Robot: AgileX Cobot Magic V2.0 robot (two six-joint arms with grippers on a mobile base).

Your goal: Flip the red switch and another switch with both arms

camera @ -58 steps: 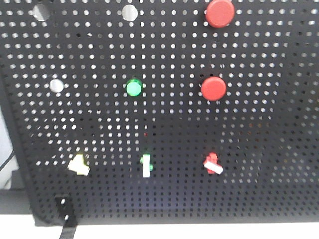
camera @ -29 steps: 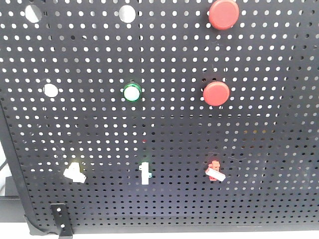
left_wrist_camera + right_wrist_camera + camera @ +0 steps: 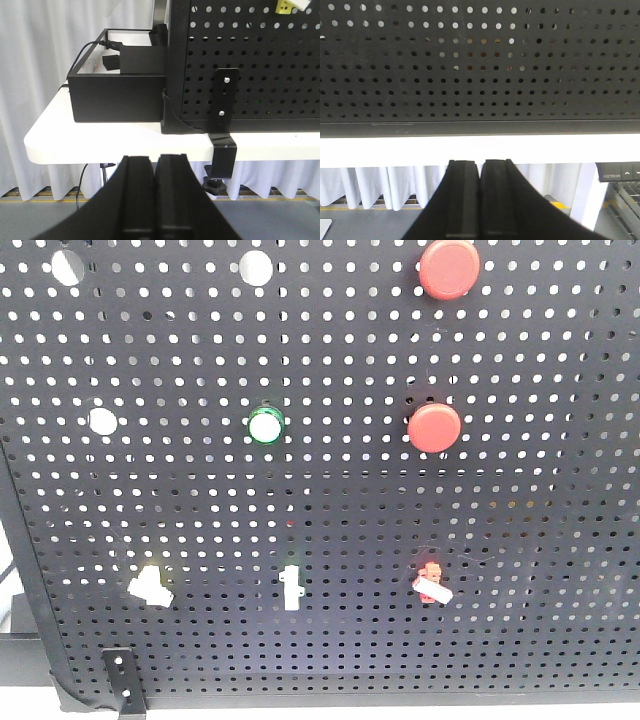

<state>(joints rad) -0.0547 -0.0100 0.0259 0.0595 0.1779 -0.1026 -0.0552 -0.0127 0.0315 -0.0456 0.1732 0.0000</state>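
You have a white table (image 3: 90,140) with a rounded corner. On it a black perforated panel (image 3: 260,70) stands upright near the front edge, a black box (image 3: 117,97) sits just beside it, and a black bracket (image 3: 223,115) clamps over the table's edge.

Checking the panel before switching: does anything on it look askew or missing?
Two bottom-row levers sit slanted, the red switch and the yellowish switch, while the middle toggle stands upright. Three large round holes in the pegboard hold nothing.
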